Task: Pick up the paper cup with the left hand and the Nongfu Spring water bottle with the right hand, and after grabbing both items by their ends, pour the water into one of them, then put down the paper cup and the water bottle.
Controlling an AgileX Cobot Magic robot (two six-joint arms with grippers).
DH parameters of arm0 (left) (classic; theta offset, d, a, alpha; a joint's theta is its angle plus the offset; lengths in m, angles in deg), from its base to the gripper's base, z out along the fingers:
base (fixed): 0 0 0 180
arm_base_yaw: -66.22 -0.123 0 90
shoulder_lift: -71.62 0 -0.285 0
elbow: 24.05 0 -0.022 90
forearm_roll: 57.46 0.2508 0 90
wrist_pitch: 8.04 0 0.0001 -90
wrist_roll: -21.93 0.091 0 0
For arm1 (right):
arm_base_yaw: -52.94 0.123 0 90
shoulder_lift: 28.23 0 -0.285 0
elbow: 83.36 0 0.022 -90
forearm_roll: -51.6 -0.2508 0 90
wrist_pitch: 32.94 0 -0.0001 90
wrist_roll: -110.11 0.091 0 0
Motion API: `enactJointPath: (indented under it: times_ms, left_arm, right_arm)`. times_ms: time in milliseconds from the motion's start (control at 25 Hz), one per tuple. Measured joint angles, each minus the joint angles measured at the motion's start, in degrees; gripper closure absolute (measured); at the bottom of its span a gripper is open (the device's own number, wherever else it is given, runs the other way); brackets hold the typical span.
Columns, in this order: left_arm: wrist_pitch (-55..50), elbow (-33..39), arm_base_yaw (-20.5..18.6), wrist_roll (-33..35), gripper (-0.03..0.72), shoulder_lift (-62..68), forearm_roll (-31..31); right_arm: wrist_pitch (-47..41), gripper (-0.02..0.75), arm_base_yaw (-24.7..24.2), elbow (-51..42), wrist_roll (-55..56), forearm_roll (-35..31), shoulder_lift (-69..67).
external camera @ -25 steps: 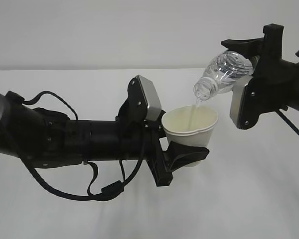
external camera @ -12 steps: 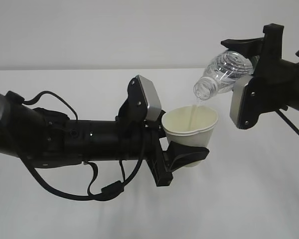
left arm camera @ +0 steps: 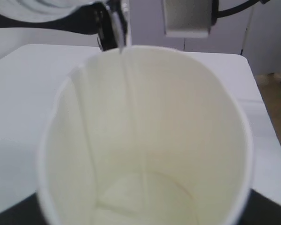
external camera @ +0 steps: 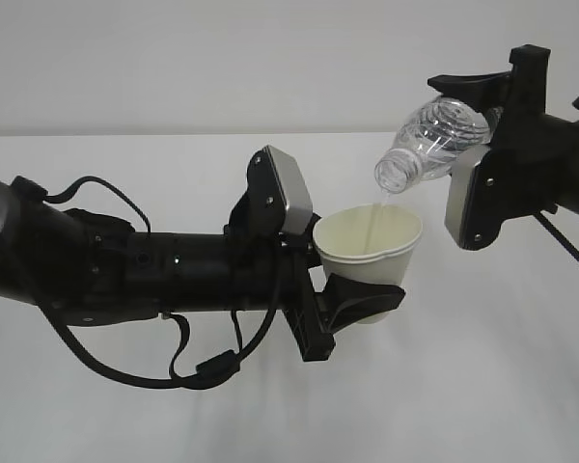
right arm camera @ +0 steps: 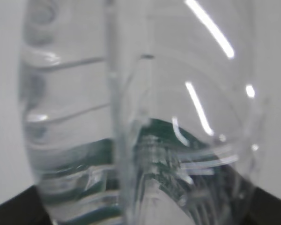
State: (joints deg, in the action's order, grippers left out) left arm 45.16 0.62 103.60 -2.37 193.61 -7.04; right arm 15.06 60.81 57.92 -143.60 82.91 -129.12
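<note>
The paper cup is gripped low by the left hand, upright above the table. From its rim, at about one o'clock, the Nongfu Spring water bottle is clamped by the right hand, neck tilted toward seven o'clock, and the water is poured inside.

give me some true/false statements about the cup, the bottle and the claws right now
1. The paper cup is held off the table by the left claw. True.
2. The water bottle stands upright. False: the right claw holds it tilted, mouth down over the cup.
3. A thin stream of water runs into the cup. True.
4. The bottle's mouth rests on the cup's rim. False: it hangs above, apart from it.
5. The cup is full to the brim. False: the left wrist view shows only a little water at the bottom.
</note>
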Motion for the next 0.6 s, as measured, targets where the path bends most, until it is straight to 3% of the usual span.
enactJointPath:
  times_ms: [600]
  left_arm:
    - [0.0,0.0,0.0,0.0,0.258,0.0,0.0]
  right_arm:
    - [0.5,0.254,0.0,0.1,-0.1,0.0,0.0]
